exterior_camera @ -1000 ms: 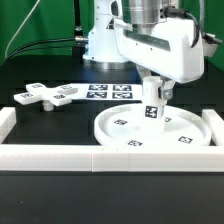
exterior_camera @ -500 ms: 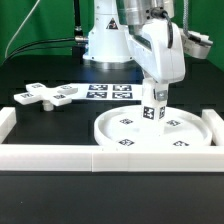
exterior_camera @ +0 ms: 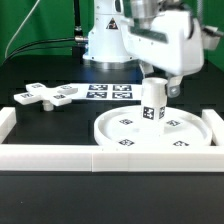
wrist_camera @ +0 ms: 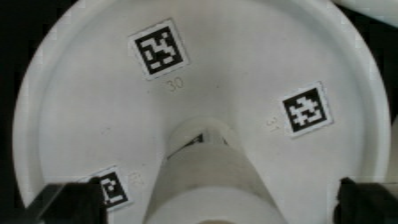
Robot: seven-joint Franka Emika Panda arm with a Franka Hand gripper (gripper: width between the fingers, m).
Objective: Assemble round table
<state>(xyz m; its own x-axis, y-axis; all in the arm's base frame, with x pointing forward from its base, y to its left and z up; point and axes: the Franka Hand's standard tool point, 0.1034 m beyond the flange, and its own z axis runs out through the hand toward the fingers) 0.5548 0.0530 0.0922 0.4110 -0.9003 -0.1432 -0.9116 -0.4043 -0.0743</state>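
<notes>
The short thick cylinder [exterior_camera: 152, 104] stands upright at the centre of the large round rimmed disc [exterior_camera: 205, 130], which lies flat on the black bench [exterior_camera: 50, 122]. Both are white plastic with small black-and-white square tags. The jaws stand apart, straddling the cylinder's upper end with a gap on each side. The cross-shaped piece [exterior_camera: 45, 96] lies well apart, toward the exterior view's left.

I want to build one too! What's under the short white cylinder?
The cylinder stands on the big round disc. Its base hides the disc's middle.
</notes>
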